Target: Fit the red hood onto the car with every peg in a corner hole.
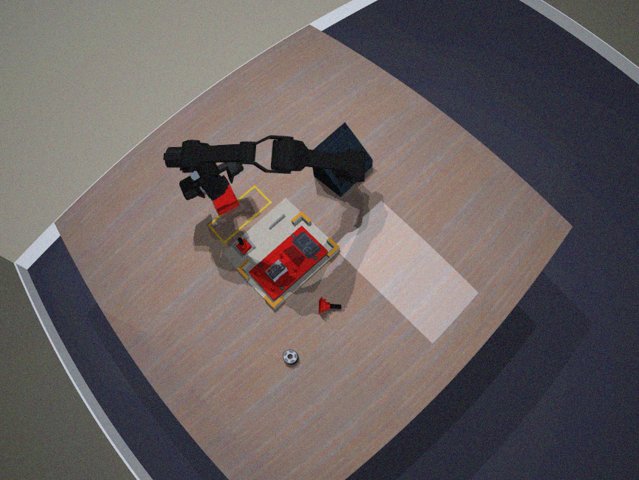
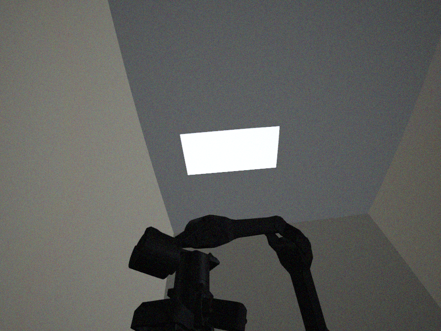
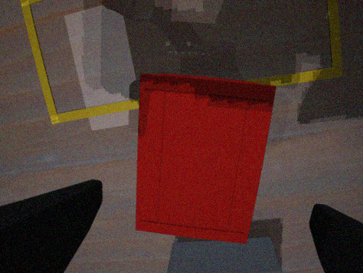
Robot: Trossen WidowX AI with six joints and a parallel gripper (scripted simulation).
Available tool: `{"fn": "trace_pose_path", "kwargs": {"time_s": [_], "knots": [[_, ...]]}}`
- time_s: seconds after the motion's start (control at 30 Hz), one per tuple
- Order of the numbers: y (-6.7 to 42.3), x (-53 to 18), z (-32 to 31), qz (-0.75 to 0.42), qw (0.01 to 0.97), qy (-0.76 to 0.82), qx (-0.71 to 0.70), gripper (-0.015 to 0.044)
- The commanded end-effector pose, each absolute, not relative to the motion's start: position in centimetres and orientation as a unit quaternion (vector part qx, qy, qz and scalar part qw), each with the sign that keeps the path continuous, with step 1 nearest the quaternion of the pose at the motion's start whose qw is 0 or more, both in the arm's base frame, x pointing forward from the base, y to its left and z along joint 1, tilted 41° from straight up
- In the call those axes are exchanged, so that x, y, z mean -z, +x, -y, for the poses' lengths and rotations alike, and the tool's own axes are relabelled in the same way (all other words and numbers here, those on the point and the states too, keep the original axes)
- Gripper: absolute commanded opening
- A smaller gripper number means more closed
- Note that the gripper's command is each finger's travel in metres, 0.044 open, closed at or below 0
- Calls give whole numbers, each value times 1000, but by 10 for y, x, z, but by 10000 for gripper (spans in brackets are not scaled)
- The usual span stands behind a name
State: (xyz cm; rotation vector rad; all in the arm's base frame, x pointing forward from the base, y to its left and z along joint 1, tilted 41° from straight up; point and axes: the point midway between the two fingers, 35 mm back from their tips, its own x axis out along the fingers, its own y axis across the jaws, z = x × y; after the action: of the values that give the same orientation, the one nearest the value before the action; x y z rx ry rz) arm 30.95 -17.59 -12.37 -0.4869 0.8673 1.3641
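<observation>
The red hood (image 1: 226, 201) (image 3: 201, 157) lies roof up at the edge of a yellow outlined rectangle (image 1: 262, 194) (image 3: 38, 65) on the table. My gripper (image 1: 210, 181) (image 3: 205, 203) is open and hangs right over the hood, one dark finger on each side and clear of it. The red chassis (image 1: 289, 258) sits in the beige jig (image 1: 268, 223), which has orange corner stops, with the grey engine block (image 1: 277, 270) on its deck. The pegs are too small to make out. In the exterior view only my dark arm (image 2: 231, 229) shows.
A small red part with a black pin (image 1: 241, 244) stands on the jig plate. Another one (image 1: 325, 305) lies on the table in front of the jig. A silver round part (image 1: 288, 354) lies nearer the front. The arm's dark base (image 1: 343, 154) stands behind the jig.
</observation>
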Motion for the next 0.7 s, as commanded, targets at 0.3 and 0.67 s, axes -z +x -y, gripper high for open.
{"fn": "trace_pose_path", "kwargs": {"time_s": [0.3, 0.67], "knots": [[307, 133, 168, -384, 665, -210, -604, 440], [306, 140, 162, -384, 665, -210, -605, 440]]}}
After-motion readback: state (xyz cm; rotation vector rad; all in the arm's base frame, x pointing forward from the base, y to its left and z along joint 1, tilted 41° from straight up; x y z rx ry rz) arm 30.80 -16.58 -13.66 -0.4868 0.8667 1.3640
